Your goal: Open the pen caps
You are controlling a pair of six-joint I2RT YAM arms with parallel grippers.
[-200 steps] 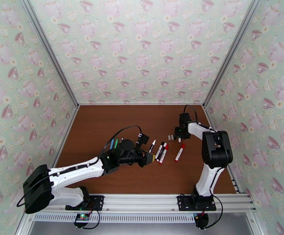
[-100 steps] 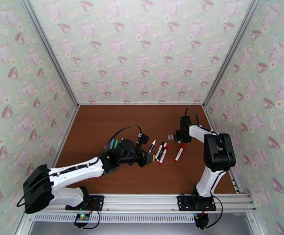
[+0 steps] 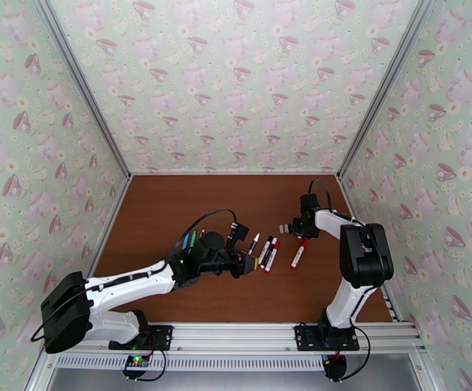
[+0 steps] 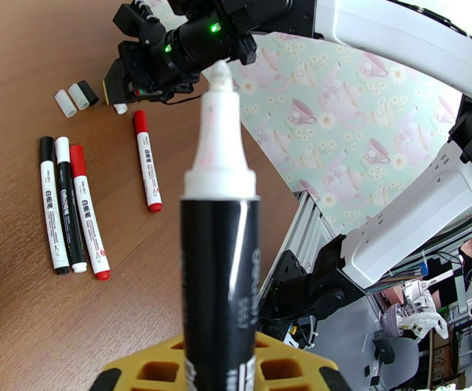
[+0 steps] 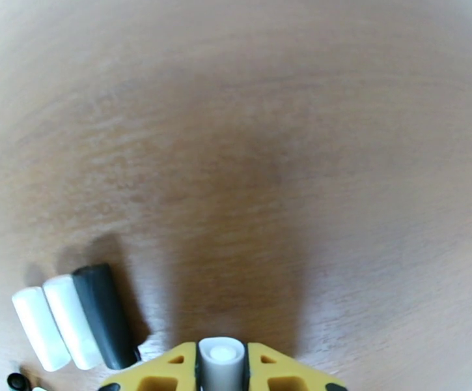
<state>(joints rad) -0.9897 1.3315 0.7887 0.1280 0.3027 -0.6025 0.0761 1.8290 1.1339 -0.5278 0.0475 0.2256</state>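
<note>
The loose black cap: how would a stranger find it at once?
On the brown table, three loose caps lie side by side just left of the right gripper. The black cap is the one nearest the gripper; the other two are white.

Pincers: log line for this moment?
left pincer shut on uncapped black pen | right pincer shut on white cap | three caps loose | four pens capped

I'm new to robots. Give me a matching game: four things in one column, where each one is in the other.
1. black pen
2. pale cap
3. loose black cap
4. lone red pen

A. between the right fingers
B. on the table beside two white caps
C. in the left fingers
D. apart from the row of three pens

Pairs: 1-C, 2-A, 3-B, 4-D
</note>
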